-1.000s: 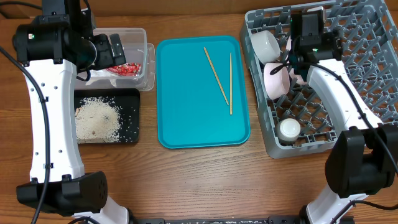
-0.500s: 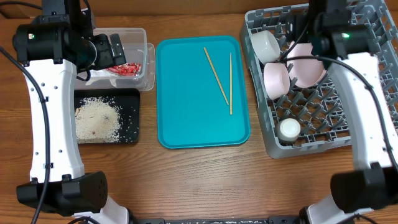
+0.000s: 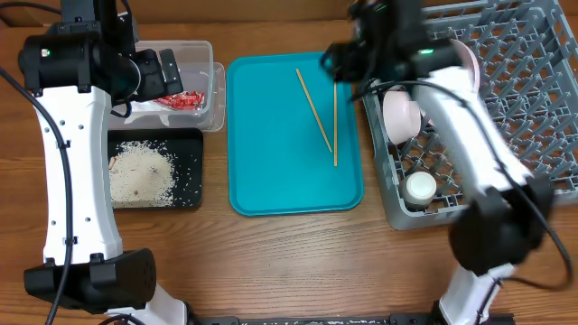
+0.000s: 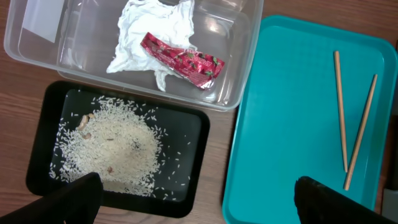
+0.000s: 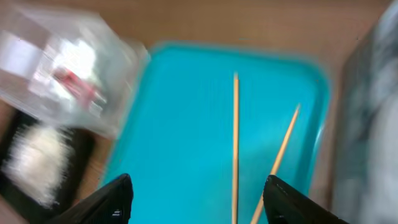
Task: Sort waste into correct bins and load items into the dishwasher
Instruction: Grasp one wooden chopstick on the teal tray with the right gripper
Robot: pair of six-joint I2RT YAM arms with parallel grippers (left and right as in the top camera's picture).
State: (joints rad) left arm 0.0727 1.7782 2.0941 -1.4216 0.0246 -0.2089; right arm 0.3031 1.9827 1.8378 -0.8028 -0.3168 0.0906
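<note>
Two wooden chopsticks [image 3: 314,110] lie on the teal serving tray [image 3: 271,181]; they also show in the right wrist view [image 5: 236,143] and the left wrist view [image 4: 340,106]. My right gripper [image 3: 341,61] hangs open and empty above the tray's far right corner, over the chopsticks [image 5: 202,202]. My left gripper [image 3: 167,72] is open and empty above the clear tub [image 3: 206,86], which holds the red wrapper [image 4: 183,59] and white napkin [image 4: 152,31]. The black tray [image 4: 193,180] holds rice scraps [image 4: 118,146]. The grey dish rack [image 3: 542,135] holds pink plates [image 3: 402,113] and a white cup [image 3: 420,187].
The right arm reaches across the rack's left side and hides part of its contents. The rack stands right beside the teal tray's right edge. The tub and black tray sit close to the teal tray's left edge. Bare wooden table lies in front.
My right arm has swung left, out of the dish rack to above the teal tray's far right corner. The right wrist view is blurred by motion. The left arm has not moved.
</note>
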